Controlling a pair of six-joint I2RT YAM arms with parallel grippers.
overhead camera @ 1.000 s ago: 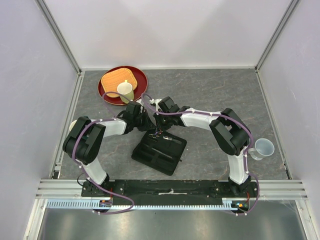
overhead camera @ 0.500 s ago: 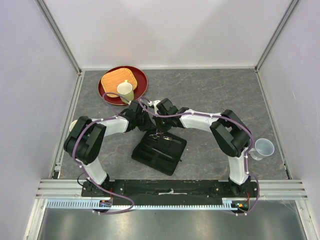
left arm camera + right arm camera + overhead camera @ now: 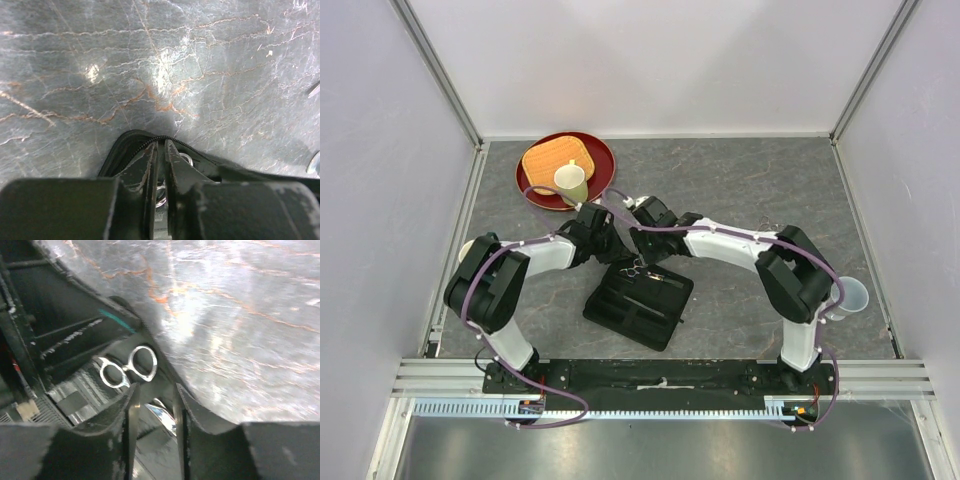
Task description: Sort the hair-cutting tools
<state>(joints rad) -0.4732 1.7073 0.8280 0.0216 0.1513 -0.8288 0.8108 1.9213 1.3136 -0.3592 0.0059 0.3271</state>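
Right arm's elbow has swung outward and now crowds the clear cup [image 3: 855, 292] near the table's [image 3: 740, 180] right edge. Black case [image 3: 638, 308] lies open below both wrists, its contents clear enough to tell apart. Silver scissors [image 3: 125, 371] rest at its far rim, blades mostly hidden. Right gripper [image 3: 155, 392] fingers stand apart over them; left gripper [image 3: 160, 145] fingers nearly meet at the zip.
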